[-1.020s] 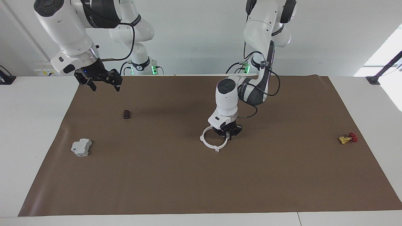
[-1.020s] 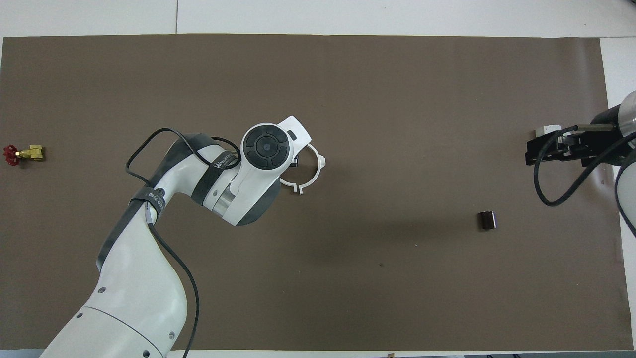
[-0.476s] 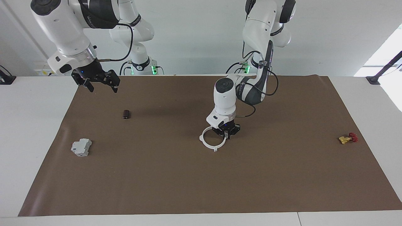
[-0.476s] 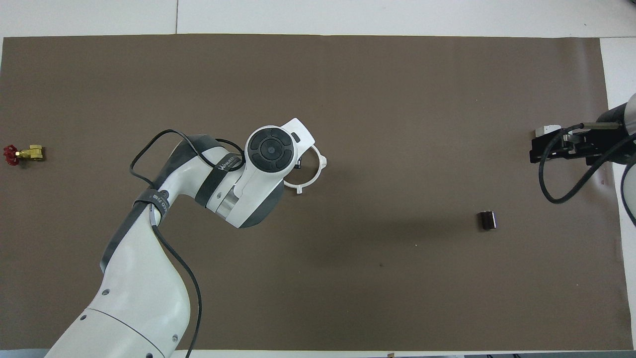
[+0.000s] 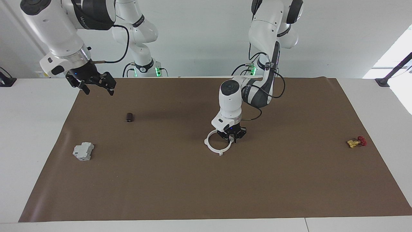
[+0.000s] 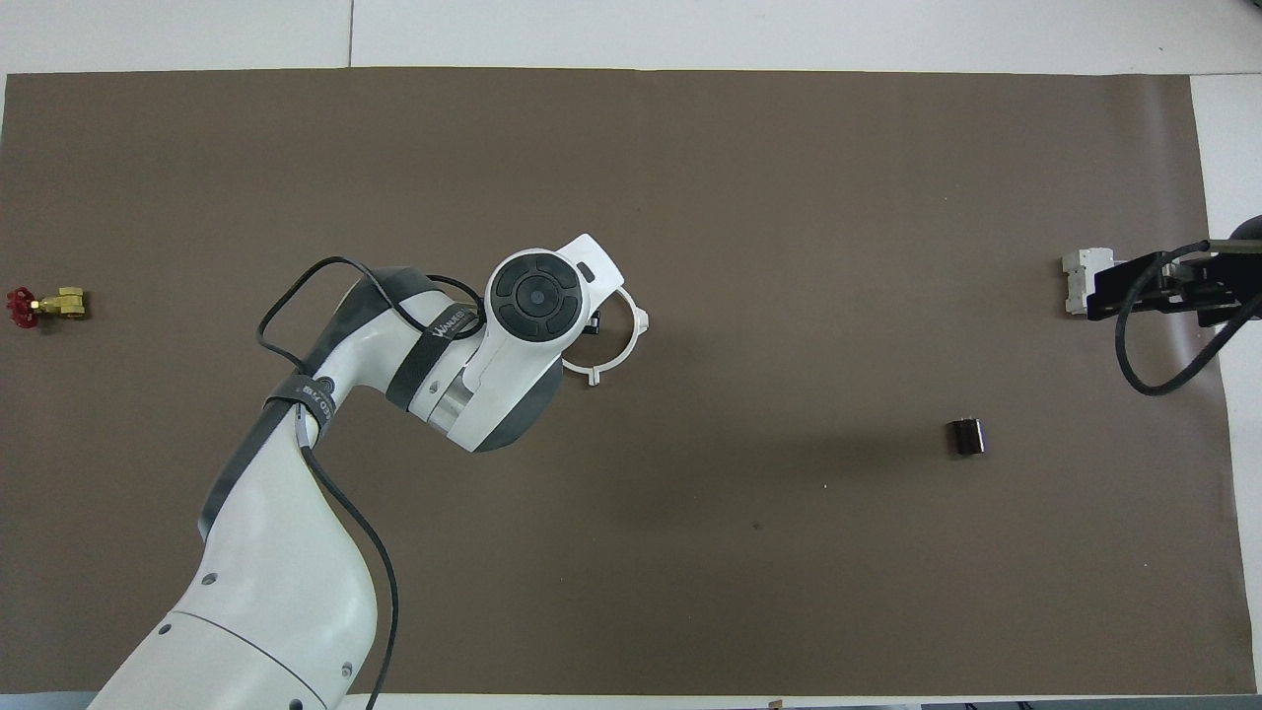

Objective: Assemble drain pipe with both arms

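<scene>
Left black two-finger gripper [image 5: 231, 138] is clamped on the thin white plastic drain pipe ring [image 5: 216, 146] mid-table, while the right gripper [image 5: 95, 85], fingers spread, hangs over the brown mat's [image 5: 180, 180] right side.

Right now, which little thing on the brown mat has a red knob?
The small yellow valve, alone at the left arm's end of the mat. The grey block and the dark cylinder have no red.

A robotics laboratory is indicated. Two white jointed arms [image 5: 257, 38] are mounted at a white table [image 5: 32, 129], over which a brown mat [image 5: 206, 180] is spread. A plain white wall is seen, cabling is routed along the arms, and green indicator lights [image 5: 156, 71] are lit at the bases.
</scene>
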Robot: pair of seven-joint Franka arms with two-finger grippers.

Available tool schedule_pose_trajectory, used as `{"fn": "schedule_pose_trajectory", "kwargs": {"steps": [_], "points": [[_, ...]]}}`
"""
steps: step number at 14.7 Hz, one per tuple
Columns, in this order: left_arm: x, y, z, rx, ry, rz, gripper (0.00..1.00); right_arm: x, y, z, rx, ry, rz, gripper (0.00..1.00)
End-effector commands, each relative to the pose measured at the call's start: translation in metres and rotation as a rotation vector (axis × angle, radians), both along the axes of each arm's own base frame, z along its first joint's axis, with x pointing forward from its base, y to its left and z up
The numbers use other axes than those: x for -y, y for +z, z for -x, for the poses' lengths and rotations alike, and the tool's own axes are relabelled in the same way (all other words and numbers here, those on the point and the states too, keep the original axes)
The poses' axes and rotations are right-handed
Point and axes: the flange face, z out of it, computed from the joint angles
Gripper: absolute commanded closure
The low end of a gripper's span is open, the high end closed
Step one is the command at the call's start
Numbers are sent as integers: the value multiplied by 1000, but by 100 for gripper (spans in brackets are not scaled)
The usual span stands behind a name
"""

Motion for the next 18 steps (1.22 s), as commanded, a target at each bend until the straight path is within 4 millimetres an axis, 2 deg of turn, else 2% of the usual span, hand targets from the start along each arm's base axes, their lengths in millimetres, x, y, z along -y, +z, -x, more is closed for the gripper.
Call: {"fn": "schedule_pose_trajectory", "kwargs": {"steps": [1, 3, 6, 8, 10, 14, 18], "points": [[-7, 6, -1, 22, 15, 3, 4, 3, 2, 0, 14, 28, 10, 0], [-23, 29, -8, 37, 39, 14, 0, 2, 2, 0, 14, 31, 10, 0], [-80, 76, -23, 36, 119, 17, 0, 5, 2, 1, 12, 39, 14, 0], [-121, 98, -28, 32, 172, 17, 0, 11, 2, 1, 13, 57, 14, 0], [-166, 116, -34, 26, 196, 19, 0, 10, 2, 1, 9, 62, 12, 0], [-251, 143, -43, -42, 160, 133, 0, 6, 7, -1, 26, 69, 11, 0], [-318, 169, -40, -78, 124, 131, 0, 3, 10, -1, 32, 79, 12, 0]]}}
